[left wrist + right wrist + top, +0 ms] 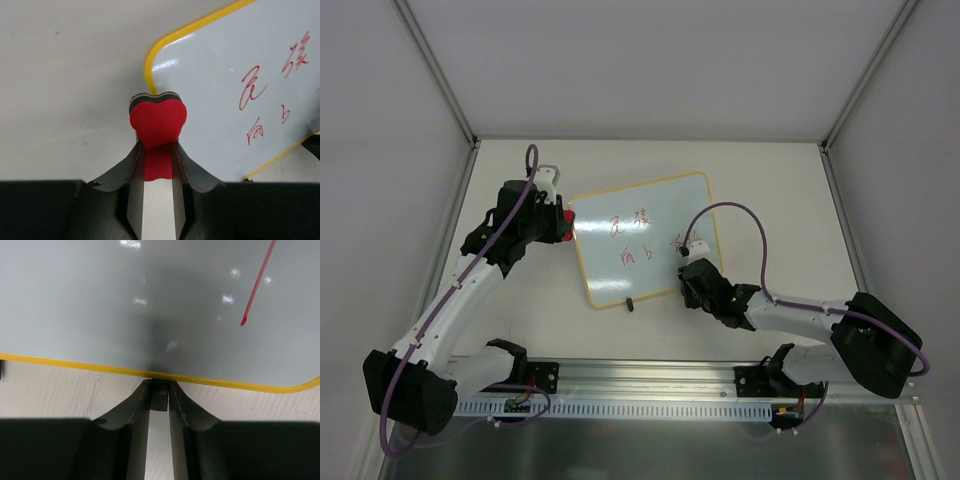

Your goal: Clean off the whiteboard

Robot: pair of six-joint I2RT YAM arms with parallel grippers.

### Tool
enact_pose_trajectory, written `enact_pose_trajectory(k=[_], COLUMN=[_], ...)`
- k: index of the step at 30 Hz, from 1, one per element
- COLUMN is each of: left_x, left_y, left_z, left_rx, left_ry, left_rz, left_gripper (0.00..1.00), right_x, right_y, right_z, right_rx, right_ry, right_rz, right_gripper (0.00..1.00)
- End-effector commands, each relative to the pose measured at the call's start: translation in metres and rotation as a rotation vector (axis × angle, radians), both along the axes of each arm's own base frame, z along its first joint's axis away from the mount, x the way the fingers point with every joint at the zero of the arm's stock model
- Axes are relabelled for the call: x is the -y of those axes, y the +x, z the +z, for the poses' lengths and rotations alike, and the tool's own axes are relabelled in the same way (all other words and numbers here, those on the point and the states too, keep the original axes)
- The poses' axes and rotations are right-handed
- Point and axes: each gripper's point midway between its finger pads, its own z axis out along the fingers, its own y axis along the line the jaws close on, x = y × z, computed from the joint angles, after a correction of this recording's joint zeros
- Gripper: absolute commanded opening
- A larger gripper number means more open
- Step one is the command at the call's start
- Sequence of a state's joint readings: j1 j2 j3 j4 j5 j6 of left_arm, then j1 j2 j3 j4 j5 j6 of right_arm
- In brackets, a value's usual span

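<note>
whiteboard (665,200) awaits its first wipe: the left jaws grip a heart-shaped eraser (158,122), a red foam-like face over a dark backing layer, poised just beside the board's rounded left corner. whether it touches the frame cannot be told. the right jaws stand narrow, pinched on a small ribbed black foot (159,399) at the board's near edge, apparently bracing it. the board lies flat and askew in the middle of the surface (760,170), between the two arms. its glossy face throws back glints of light inside a thin yellow frame (75,365). red handwriting (252,92), several characters, is unsmudged, so erasing looks not yet begun. the next move, on this evidence, calls for carrying the eraser over the frame, pressing its wiping face flat on the slick panel and sweeping across the red strokes. the right arm would have to keep the board from sliding on the pale matte top. a second black foot (630,303) shows at the lower edge.
</note>
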State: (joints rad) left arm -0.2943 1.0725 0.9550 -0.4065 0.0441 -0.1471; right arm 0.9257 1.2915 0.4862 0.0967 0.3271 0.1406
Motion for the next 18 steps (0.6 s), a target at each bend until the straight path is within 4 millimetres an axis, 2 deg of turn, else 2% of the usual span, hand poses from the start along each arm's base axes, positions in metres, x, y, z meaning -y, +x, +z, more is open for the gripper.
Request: enact_pose_trajectory(k=[1,3,7,9,11,12,13,15,16,17,18], left_x=[0.008,0.013,0.031,0.042,0.048,0.049,0.05,0.053,0.053,0.054,0.056], left_y=[-0.005,-0.005,-0.004,-0.004,-0.001,0.001,0.003,0.005,0.006,0.006,0.007], left_z=[0.018,0.017,0.014,0.019,0.02,0.024,0.025,0.031,0.033,0.035,0.037], left_rx=[0.078,0.085,0.08,0.092,0.094,0.104,0.108,0.121,0.13,0.134,0.138], left_ry=[0.077,0.11,0.145,0.144,0.158,0.163,0.169,0.173,0.177,0.176,0.177], left_rz=[-0.093,-0.133,-0.208,-0.24,-0.253,-0.251,-0.255,-0.262,-0.27,-0.276,-0.281], left_gripper=[0.15,0.15,0.15,0.15,0.15,0.14,0.14,0.14,0.14,0.14,0.15], right_x=[-0.006,-0.003,-0.003,-0.004,0.0,0.002,0.009,0.017,0.023,0.027,0.039], right_y=[0.003,0.004,0.003,0.003,0.001,0.002,0.0,0.002,0.002,0.0,0.008], right_z=[0.015,0.015,0.02,0.032,0.04,0.051,0.052,0.06,0.069,0.071,0.074], right_rx=[0.061,0.074,0.09,0.117,0.136,0.162,0.164,0.175,0.19,0.178,0.192], right_ry=[0.055,0.052,0.061,0.093,0.09,0.105,0.069,0.07,0.088,0.095,0.088], right_rz=[0.012,-0.002,0.015,0.025,0.038,0.038,0.053,0.048,0.04,0.051,0.029], right_gripper=[0.25,0.27,0.41,0.46,0.57,0.59,0.65,0.68,0.75,0.78,0.8])
